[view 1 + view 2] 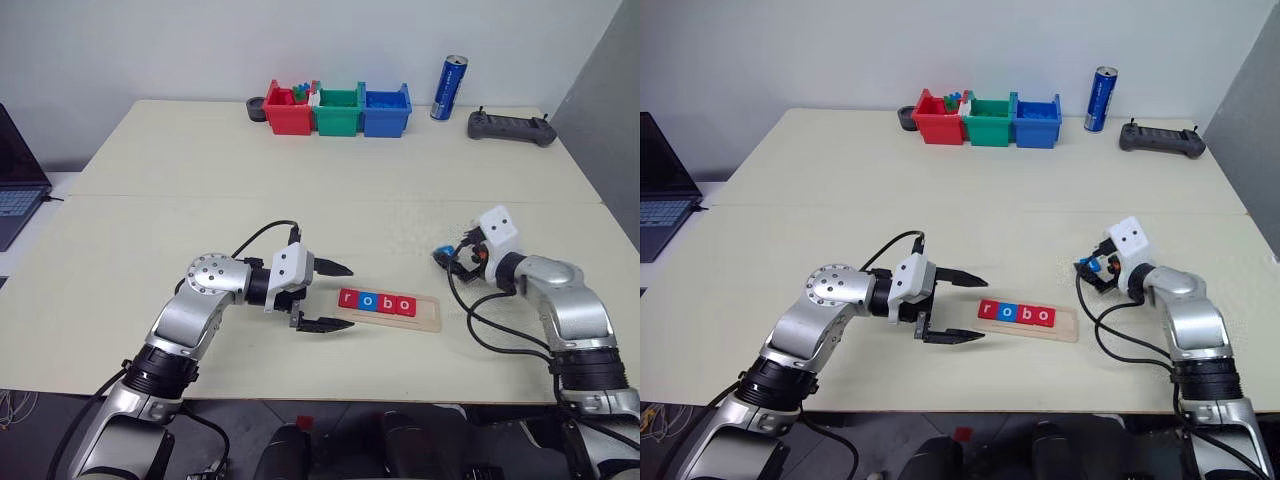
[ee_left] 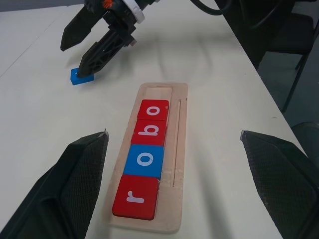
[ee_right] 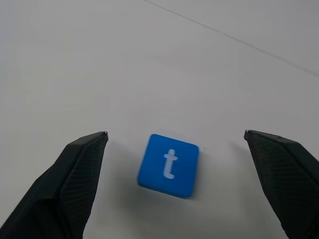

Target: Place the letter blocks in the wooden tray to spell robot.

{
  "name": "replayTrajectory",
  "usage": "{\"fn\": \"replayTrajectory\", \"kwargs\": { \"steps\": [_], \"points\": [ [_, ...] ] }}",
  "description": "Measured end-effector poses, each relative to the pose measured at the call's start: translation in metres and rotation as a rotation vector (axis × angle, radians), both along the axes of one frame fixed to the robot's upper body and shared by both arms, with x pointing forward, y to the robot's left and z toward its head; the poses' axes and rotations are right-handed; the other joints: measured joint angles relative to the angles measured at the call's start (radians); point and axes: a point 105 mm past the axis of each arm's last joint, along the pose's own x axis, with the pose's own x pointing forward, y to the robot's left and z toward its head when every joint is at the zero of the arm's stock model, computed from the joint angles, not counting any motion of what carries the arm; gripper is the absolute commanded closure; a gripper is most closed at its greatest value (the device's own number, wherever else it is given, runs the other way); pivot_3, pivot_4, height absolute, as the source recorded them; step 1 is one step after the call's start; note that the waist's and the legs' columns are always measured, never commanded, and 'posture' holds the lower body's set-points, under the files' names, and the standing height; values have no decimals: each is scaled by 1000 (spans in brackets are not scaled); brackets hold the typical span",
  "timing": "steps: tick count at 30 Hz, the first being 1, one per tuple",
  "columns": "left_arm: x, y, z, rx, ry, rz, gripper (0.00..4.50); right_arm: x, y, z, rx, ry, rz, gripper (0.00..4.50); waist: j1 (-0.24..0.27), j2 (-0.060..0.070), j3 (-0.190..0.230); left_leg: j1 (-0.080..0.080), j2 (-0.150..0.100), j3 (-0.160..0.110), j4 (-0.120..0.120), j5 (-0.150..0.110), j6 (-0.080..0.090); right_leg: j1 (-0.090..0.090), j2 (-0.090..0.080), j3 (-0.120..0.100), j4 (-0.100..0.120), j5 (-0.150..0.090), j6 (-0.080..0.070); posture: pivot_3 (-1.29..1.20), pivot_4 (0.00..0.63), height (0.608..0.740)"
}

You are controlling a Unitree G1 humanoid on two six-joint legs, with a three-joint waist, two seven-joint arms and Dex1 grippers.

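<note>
The wooden tray lies near the table's front edge. In its groove sit four letter blocks in a row: red r, blue o, red b and red o. The tray's right end is bare. My left gripper stands open at the tray's left end, one finger on each side, holding nothing. A blue t block lies flat on the table to the right of the tray. My right gripper is open just above it, its fingers straddling the block without touching it.
Along the far edge of the table stand a red bin, a green bin and a blue bin. A blue can and a black controller are to their right. A laptop sits off the left edge.
</note>
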Motion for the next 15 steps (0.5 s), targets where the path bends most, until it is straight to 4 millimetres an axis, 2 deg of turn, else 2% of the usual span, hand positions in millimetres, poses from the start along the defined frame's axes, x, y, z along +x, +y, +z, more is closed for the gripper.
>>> {"fn": "replayTrajectory", "kwargs": {
  "steps": [3,10,15],
  "points": [
    [0,0,0,0,-1,-1,0,-2,8,-2,34,35,-14,27,1,0,0,0,0,0,0,0,0,0,0,0,0,0,0,0,150,740],
    [0,0,0,0,-1,0,0,6,-11,-11,-13,64,-145,27,1,0,0,0,0,0,0,0,0,0,0,0,0,0,0,0,150,740],
    [0,0,0,0,-1,0,0,7,-10,-15,3,89,-166,27,0,0,0,0,0,0,0,0,0,0,0,0,0,0,0,0,150,740]
  ]
}}
